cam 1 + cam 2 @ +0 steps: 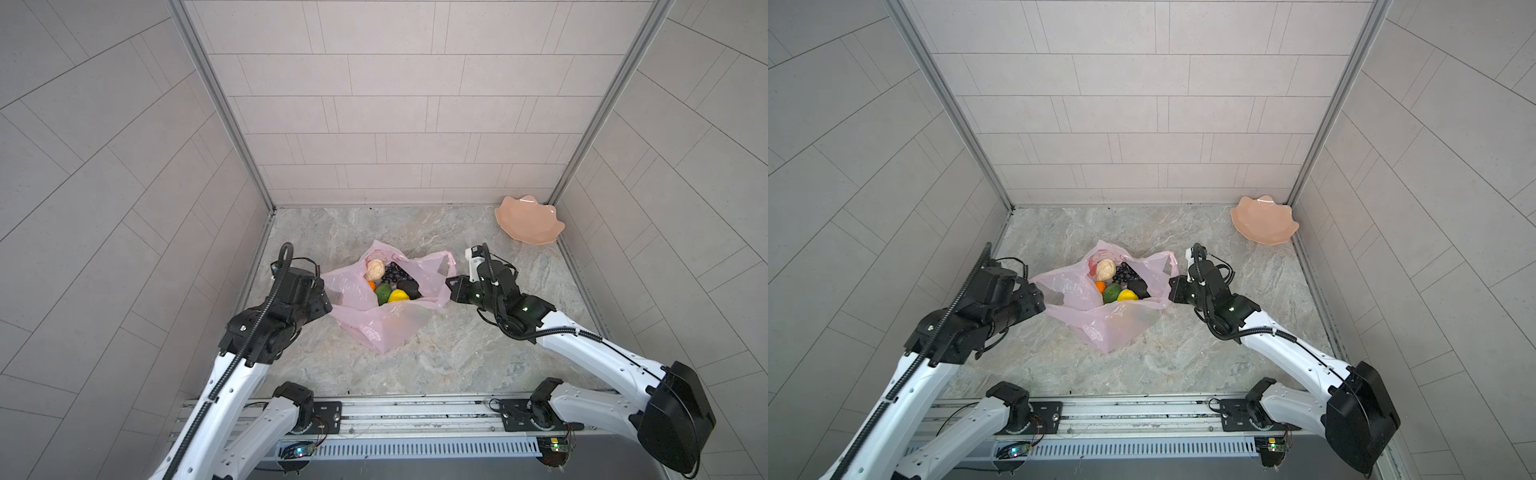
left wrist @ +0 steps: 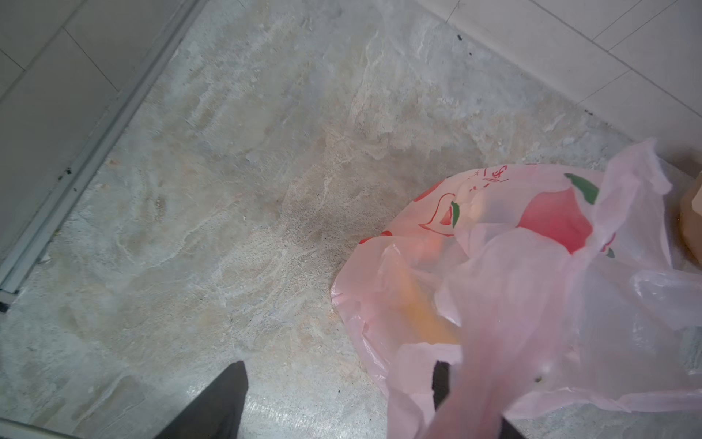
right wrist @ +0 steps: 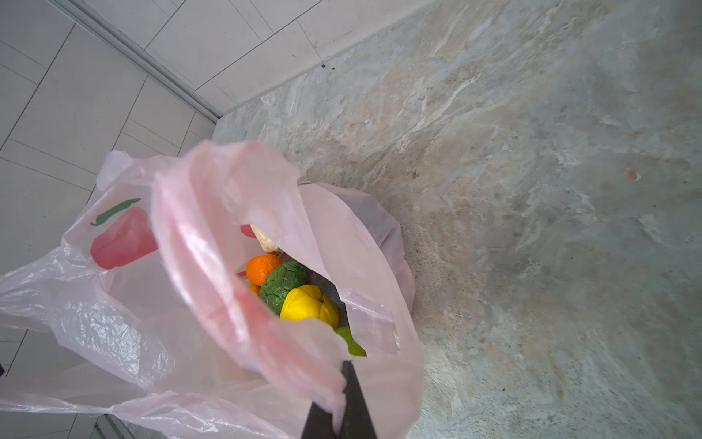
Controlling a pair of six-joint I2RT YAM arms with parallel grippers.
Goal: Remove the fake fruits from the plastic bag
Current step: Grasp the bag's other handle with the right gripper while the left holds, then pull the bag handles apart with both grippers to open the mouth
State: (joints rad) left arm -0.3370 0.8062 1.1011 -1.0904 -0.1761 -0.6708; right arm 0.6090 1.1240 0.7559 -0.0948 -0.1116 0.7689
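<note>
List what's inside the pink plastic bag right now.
Showing in the open plastic bag: cream knobbly fruit, dark grape bunch, small orange fruit, green fruit, yellow fruit, dark fruit. Whatever lies beneath them or behind the film is covered.

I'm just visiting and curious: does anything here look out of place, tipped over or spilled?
Only the peach dish stands out: it seems tipped up into the far right corner rather than lying flat. The plastic bag is slumped open, but the fake fruits are all inside it.
</note>
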